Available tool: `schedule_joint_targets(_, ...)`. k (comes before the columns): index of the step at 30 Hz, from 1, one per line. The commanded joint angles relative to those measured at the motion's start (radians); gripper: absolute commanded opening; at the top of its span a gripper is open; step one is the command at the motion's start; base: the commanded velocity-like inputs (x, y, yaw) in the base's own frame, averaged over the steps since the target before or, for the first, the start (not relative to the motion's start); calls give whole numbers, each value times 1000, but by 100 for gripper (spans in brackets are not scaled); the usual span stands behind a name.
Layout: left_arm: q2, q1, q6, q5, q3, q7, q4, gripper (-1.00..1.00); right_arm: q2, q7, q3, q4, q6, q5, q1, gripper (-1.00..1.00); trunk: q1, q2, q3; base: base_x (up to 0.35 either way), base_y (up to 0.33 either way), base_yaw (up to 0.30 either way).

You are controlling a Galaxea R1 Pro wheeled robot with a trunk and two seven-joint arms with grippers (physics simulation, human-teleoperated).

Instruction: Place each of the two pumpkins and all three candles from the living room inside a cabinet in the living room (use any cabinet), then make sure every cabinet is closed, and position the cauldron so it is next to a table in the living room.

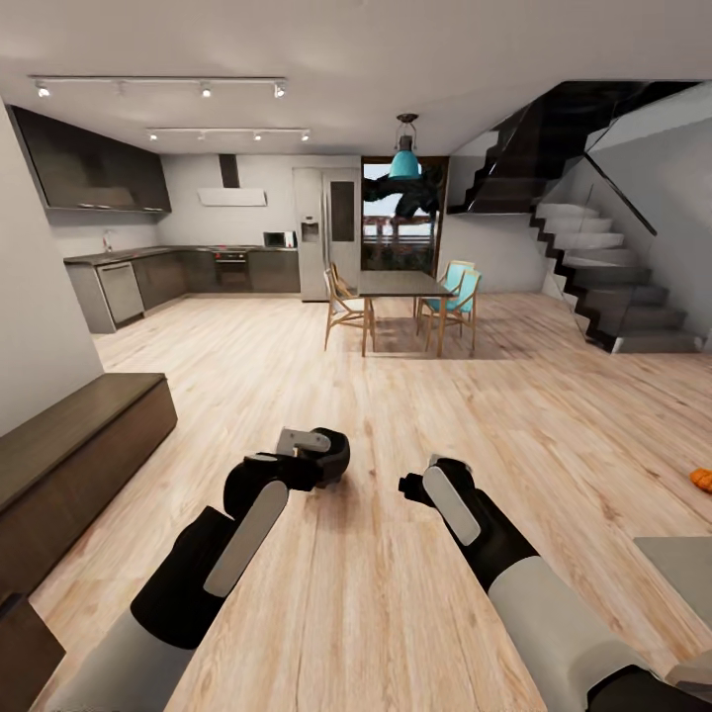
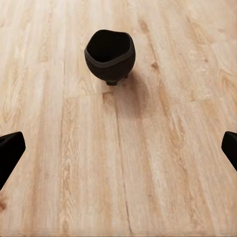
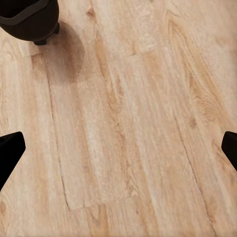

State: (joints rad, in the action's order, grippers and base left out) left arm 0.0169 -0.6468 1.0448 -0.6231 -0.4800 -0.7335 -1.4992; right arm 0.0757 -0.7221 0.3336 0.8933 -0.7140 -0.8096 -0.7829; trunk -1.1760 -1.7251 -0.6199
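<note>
Both grippers hang spread wide, empty, above the floor [image 1: 396, 396]; left gripper [image 2: 118, 148] faces the cauldron [image 2: 109, 55]. A pumpkin [image 1: 701, 480], probably, sits far right. Approach the cauldron squarely.

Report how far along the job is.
Nothing looks done. Both hands are open and empty: left hand, right hand. The cauldron stands on bare floor below them, away from the dining table. One pumpkin lies on the floor; the cabinet is open.
</note>
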Motion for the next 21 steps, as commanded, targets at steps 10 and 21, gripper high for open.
schedule_joint_targets(10, 0, -2, 2, -13, 4, 74, 124, 100, -19, -9, 2, 1, 1, -10, -1, 100, 0, -1, 1, 154, 0, -153)
schedule_joint_targets(21, 0, -2, 2, -13, 2, 83, 136, 100, -20, -10, 2, 1, 1, -10, -1, 100, 0, -1, 3, 245, 0, -114)
